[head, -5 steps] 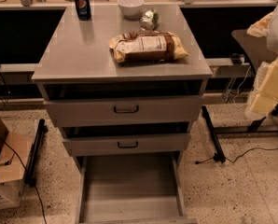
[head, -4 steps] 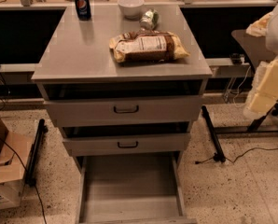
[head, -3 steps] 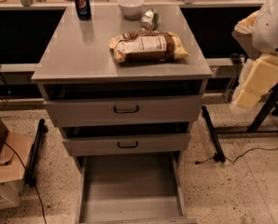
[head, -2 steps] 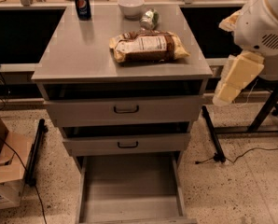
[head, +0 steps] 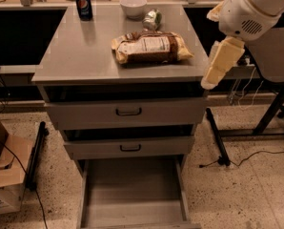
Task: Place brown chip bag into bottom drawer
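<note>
The brown chip bag (head: 151, 47) lies flat on the grey cabinet top (head: 80, 51), right of centre, its white label panel facing up. The bottom drawer (head: 132, 194) is pulled out at floor level, and nothing lies on its flat grey floor. My gripper (head: 214, 74) hangs from the white arm (head: 249, 8) at the upper right. It is just off the cabinet's right edge, to the right of the bag and not touching it. Nothing shows in the gripper.
A blue soda can (head: 84, 4), a white bowl (head: 133, 6) and a small greenish packet (head: 152, 19) stand at the back of the cabinet top. The two upper drawers (head: 127, 111) are slightly ajar. A cardboard box (head: 4, 175) is on the left and black table legs (head: 270, 113) with cables on the right.
My arm and gripper have moved left and up from the frame's right edge to the cabinet's right side. The bag and the drawers have not moved.
</note>
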{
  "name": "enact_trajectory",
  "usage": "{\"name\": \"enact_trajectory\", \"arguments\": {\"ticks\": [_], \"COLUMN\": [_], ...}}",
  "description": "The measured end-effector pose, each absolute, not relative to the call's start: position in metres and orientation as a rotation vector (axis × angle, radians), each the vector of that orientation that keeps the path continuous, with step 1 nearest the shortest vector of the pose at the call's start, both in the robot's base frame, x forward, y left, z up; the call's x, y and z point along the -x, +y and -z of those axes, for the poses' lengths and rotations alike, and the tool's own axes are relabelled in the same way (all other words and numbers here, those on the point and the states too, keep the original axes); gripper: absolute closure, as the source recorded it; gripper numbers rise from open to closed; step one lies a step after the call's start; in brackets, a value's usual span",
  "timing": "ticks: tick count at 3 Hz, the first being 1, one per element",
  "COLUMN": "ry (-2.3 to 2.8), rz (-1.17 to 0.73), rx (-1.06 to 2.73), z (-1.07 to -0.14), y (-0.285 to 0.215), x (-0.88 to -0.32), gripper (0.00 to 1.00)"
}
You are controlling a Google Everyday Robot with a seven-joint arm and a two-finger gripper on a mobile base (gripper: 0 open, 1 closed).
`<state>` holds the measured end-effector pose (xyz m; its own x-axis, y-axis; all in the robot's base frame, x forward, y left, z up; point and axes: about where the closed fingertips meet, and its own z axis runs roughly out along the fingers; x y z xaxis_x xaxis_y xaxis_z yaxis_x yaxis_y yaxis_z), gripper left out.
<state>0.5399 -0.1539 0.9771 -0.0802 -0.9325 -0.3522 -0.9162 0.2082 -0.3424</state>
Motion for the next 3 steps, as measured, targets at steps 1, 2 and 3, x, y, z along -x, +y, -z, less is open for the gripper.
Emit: {"name": "enact_trajectory", "arguments": {"ticks": [1, 2, 3], "ry": [2.03, 2.019, 1.995], "rz": [0.02, -0.008, -0.022], "rx": [1.647, 1.595, 1.577], "z": [-0.958, -0.94, -0.926], "y": [-0.137, -0.12, -0.102], "x": [-0.564, -0.602, -0.646], "gripper": [0.0, 0.0, 0.0]}}
